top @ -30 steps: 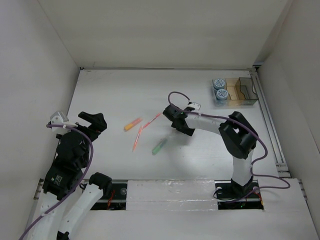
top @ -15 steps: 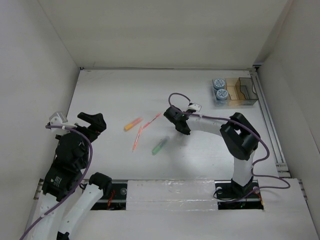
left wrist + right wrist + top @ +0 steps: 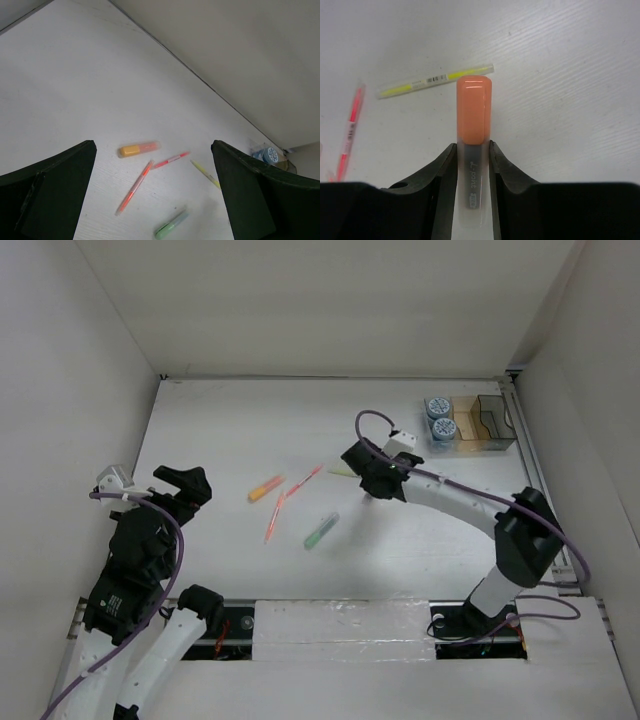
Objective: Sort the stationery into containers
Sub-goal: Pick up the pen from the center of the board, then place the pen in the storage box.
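Right end effector (image 3: 472, 150) rightward with marker (image 3: 474, 105)

White surface (image 3: 250, 420) is lying flat, showing faint wood grain. White walls (image 3: 330, 300) are enclosing it on three sides. A metal rail (image 3: 545, 500) is running along its right edge.

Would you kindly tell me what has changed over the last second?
The right claw, shut on an orange-capped marker, shifted right toward the organiser, uncovering a yellow pen. The left claw, the other pens and both pots stayed put.
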